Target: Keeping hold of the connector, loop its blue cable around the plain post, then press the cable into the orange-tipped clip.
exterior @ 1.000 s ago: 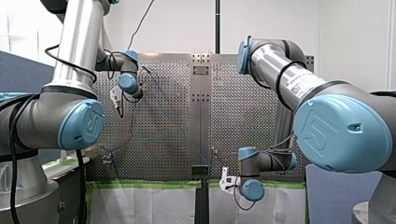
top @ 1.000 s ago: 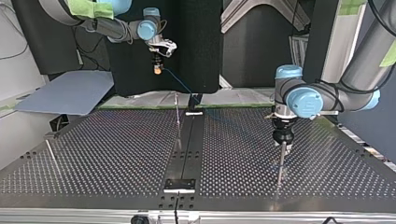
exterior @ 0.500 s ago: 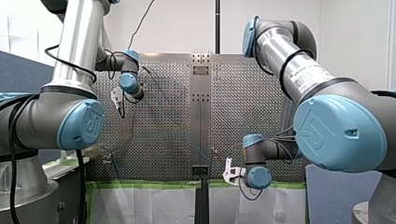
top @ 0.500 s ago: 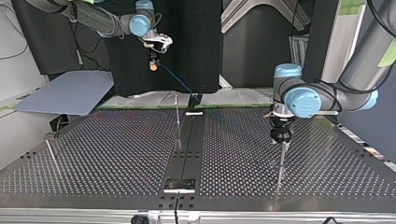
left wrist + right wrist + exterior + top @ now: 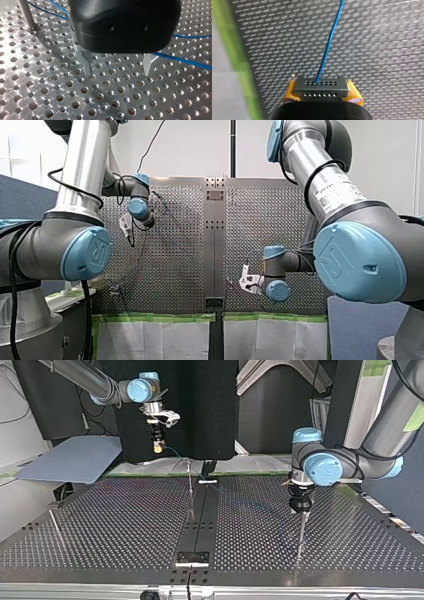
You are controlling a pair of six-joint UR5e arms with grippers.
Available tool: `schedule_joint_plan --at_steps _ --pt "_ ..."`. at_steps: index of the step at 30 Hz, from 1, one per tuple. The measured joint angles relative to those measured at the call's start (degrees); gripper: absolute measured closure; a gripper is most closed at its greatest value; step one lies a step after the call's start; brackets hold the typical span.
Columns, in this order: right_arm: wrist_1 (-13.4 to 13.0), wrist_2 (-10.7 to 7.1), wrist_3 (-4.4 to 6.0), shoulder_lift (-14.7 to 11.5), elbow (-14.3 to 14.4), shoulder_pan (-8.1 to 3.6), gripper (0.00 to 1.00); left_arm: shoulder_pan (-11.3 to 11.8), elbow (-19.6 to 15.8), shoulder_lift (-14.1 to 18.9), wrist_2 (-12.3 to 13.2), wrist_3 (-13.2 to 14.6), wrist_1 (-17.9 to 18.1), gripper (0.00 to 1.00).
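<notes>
Perforated steel bench, green tape along its far edge, two arms over it.
My right gripper hangs high above the taped edge, its yellow-padded fingers pinched tight on the grey connector. The blue cable runs from it down to the bench. My left gripper stands low over the holes, metal fingers spread wide and holding nothing. The cable runs past one finger, and a plain post stands off to the side.
</notes>
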Motion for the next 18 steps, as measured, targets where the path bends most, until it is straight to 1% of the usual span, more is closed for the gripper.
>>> schedule_joint_plan --at_steps 4,8,12,18 --pt "-0.98 -0.40 -0.39 -2.35 -0.01 0.14 0.98 0.00 0.01 0.00 -0.09 -0.02 -0.03 0.01" --pt "-1.08 -0.89 -1.00 -2.73 -0.01 0.45 0.98 0.00 0.00 0.00 -0.11 -0.02 -0.03 0.01" --pt "-0.50 -1.07 -1.48 -1.84 0.00 0.70 0.98 0.00 0.01 0.00 -0.11 -0.02 -0.16 0.01" --pt "0.28 -0.99 -2.21 1.19 0.00 0.74 0.98 0.00 -0.01 0.00 -0.11 -0.02 -0.28 0.01"
